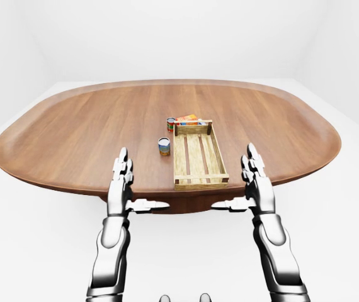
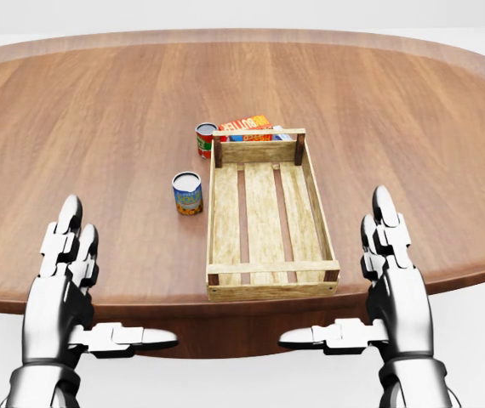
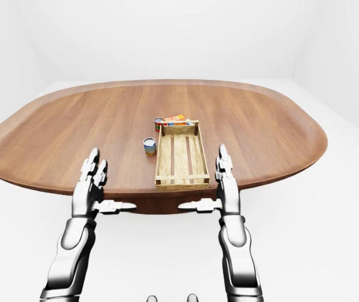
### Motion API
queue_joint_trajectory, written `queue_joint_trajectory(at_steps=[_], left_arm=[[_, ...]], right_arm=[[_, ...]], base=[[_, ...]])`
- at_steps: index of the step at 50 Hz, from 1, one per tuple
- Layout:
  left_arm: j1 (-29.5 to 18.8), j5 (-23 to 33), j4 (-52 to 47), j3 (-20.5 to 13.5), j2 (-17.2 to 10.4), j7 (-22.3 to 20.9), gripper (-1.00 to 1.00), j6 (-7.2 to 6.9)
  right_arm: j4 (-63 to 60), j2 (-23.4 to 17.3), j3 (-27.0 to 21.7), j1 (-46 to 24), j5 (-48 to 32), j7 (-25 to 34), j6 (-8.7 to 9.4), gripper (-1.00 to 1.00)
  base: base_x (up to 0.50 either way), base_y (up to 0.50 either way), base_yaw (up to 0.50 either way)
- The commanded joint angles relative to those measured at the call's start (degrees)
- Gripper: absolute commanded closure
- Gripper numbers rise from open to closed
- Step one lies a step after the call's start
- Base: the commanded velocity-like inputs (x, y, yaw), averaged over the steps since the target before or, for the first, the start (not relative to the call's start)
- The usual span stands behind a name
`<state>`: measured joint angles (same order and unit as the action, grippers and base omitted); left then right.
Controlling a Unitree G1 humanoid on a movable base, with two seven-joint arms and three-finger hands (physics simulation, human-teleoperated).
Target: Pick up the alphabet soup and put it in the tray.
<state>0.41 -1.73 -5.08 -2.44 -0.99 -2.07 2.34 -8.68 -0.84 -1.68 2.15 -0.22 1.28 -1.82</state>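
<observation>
Both the left robot hand (image 2: 64, 280) and right robot hand (image 2: 391, 276) hover open, while the tray (image 2: 264, 217) half-hides a box (image 2: 247, 124) on the table (image 2: 98, 127).

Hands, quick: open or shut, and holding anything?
Left hand: open, fingers extended, holding nothing.
Right hand: open, fingers extended, holding nothing.

No legible text — labels blurred.
</observation>
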Motion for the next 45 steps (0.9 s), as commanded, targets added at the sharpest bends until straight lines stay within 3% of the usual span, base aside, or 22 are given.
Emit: queue_joint_trajectory(at_steps=[1, 3, 9, 31, 33, 35, 42, 45], left_arm=[[1.0, -0.5, -5.3, 0.6, 0.2, -0.7, -1.0, 2.01], [1.1, 0.4, -5.3, 0.8, 0.1, -0.7, -1.0, 2.66], [1.3, 0.4, -6.1, 0.8, 0.2, -1.1, -1.0, 2.66], [0.8, 0.0, -5.1, 0.4, 0.2, -0.8, -1.0, 2.66], [0.8, 0.0, -5.2, 0.5, 0.2, -0.8, -1.0, 2.66], [0.8, 0.0, -5.1, 0.5, 0.2, -0.8, -1.0, 2.66], [0.8, 0.0, -5.3, 0.4, 0.2, -0.8, -1.0, 2.66], [0.8, 0.0, -5.3, 0.4, 0.2, -0.7, -1.0, 2.66]], right_arm=[[-8.3, 0.3, 1.3, 2.4, -4.0, -0.2, -0.71, -1.0], [-8.8, 0.4, 1.5, 2.5, -4.2, -0.1, -0.38, -1.0], [-12.3, 0.4, 2.1, 3.1, -5.0, 0.3, 1.86, -1.0], [-10.6, 0.4, 2.8, 2.9, -5.3, 0.8, 1.7, -1.0], [-10.6, 0.5, 2.8, 2.8, -5.5, 0.6, 2.04, -1.0], [-10.3, 0.7, 2.4, 2.0, -5.9, -0.5, 3.69, -1.0], [-11.8, 0.5, 2.4, 2.4, -4.1, 0.9, 3.96, -1.0], [-12.5, 0.4, 2.4, 2.8, -3.3, 1.9, 2.93, -1.0]], base=[[0.0, 0.0, 0.0], [0.0, 0.0, 0.0], [0.0, 0.0, 0.0], [0.0, 0.0, 0.0], [0.0, 0.0, 0.0], [0.0, 0.0, 0.0], [0.0, 0.0, 0.0], [0.0, 0.0, 0.0]])
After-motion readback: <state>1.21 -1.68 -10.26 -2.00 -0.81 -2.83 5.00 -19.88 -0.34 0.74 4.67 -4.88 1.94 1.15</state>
